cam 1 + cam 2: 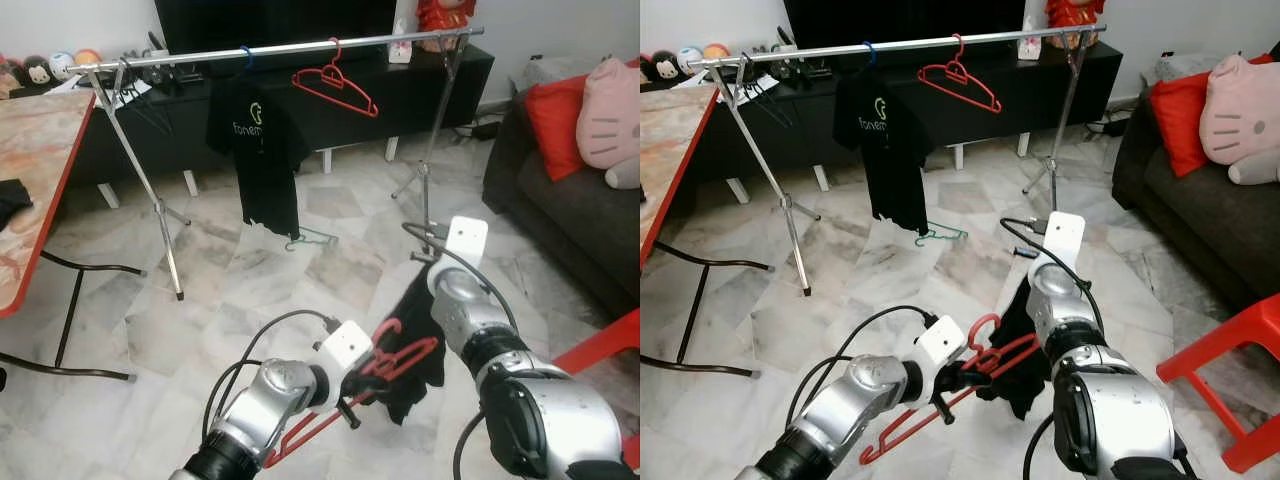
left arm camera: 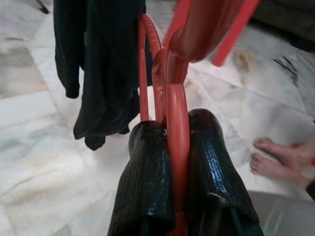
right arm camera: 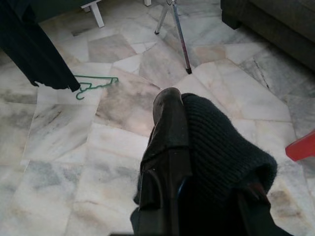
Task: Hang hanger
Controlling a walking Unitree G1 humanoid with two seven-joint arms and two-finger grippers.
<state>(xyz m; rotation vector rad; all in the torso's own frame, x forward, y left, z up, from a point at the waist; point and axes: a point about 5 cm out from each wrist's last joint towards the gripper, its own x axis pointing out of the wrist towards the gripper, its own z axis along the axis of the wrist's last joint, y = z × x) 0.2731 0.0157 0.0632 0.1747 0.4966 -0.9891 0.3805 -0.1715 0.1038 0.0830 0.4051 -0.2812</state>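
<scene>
Clamped tight in the left gripper [image 2: 178, 147]: a red hanger [image 1: 385, 365], low centre of frame, thin, stiff, light, likely slick. Pinched in the right gripper [image 3: 189, 123]: its black garment [image 1: 415, 350], limp. Best held near the hook. Upper frame, the rail [image 1: 290, 47].

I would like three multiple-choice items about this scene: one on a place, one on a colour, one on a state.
1. Where does the green hanger lie?
A. on the sofa
B. on the floor under the rail
C. on the table

2. What colour is the empty hanger on the rail?
A. red
B. blue
C. white

3. How is the left gripper?
A. wide open
B. shut on a cable
C. shut on the red hanger

Answers: 1 B, it lies on the tiles below the hanging black T-shirt. 2 A, its frame is red. 3 C, both fingers press on the red hanger.
</scene>
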